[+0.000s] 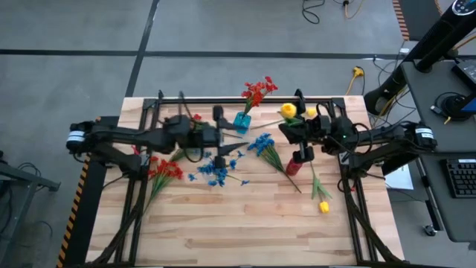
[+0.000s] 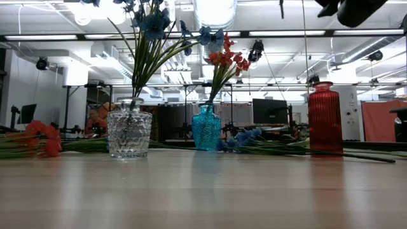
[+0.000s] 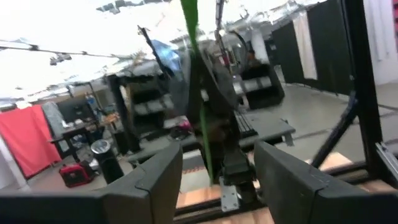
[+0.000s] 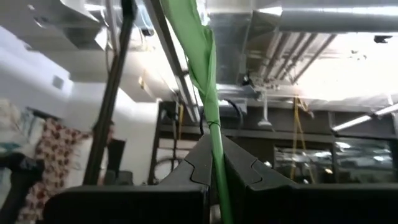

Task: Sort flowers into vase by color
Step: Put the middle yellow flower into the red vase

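Note:
Three vases stand on the table: a clear one (image 2: 129, 133) with blue flowers (image 2: 152, 25), a teal one (image 2: 206, 127) with red flowers (image 1: 259, 91), and a red one (image 2: 325, 117). Loose red flowers (image 1: 165, 170), blue flowers (image 1: 264, 145) and a yellow flower (image 1: 323, 205) lie flat on the wood. My left gripper (image 1: 223, 140) hangs open above the clear vase; a green stalk (image 3: 204, 137) stands between its fingers, apart from both. My right gripper (image 1: 295, 128), above the red vase, is shut on a yellow flower (image 1: 288, 110). My right gripper pinches the yellow flower's thin green stalk (image 4: 216, 149) between its two fingers, which lie along it. The stalk and a leaf (image 4: 198, 43) run on past the fingertips. The flower is lifted clear of the table, its yellow head (image 1: 288, 110) beside the gripper toward the far edge.
A dark metal frame (image 1: 223, 100) runs along the table's far edge and down both sides. Bare wood (image 1: 238, 231) fills the near half of the table. Desks, a keyboard and cables (image 1: 454, 97) stand off the table's right side.

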You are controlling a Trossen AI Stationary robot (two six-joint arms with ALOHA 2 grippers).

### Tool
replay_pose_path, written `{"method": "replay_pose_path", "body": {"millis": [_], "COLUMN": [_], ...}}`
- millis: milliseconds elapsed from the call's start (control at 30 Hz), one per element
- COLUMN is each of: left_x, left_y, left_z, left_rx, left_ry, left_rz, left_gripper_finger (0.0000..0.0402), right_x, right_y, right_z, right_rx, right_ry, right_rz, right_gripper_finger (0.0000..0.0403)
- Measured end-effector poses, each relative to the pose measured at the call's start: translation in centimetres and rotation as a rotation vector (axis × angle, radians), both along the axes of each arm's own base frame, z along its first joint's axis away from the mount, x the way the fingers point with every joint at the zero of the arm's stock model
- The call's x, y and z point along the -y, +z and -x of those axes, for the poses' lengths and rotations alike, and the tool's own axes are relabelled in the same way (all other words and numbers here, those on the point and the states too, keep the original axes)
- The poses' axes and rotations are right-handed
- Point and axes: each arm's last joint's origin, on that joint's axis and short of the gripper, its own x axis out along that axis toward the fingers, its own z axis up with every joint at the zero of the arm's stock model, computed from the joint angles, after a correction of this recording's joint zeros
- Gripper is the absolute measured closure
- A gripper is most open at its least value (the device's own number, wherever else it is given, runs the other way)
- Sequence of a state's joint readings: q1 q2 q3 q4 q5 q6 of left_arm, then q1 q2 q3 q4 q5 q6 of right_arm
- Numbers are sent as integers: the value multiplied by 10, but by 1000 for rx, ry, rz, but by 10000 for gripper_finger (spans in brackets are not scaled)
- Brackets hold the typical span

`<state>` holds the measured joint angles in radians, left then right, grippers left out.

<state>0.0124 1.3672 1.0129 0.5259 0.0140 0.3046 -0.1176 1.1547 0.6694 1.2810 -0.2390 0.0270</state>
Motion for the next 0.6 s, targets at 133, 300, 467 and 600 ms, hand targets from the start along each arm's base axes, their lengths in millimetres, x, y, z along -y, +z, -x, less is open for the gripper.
{"method": "replay_pose_path", "body": {"millis": [133,300,467,600], "left_x": [-2,-3,-1,-2], "left_y": [-7,-7,-9,-6], "left_z": [-19,-48,-77,-92], "left_rx": [-28,-28,-41,-30], "left_ry": [1,2,-92,-104], "left_rz": [2,3,-6,9], "left_gripper_finger": [190,171,168,168], "right_x": [-5,-11,-17,-18], "right_y": [5,13,16,17], "right_z": [-3,-4,-11,-11], "right_rx": [2,31,39,38], "right_ry": [54,75,89,90], "right_rz": [6,12,20,17], "right_gripper_finger": [394,394,394,394]}}
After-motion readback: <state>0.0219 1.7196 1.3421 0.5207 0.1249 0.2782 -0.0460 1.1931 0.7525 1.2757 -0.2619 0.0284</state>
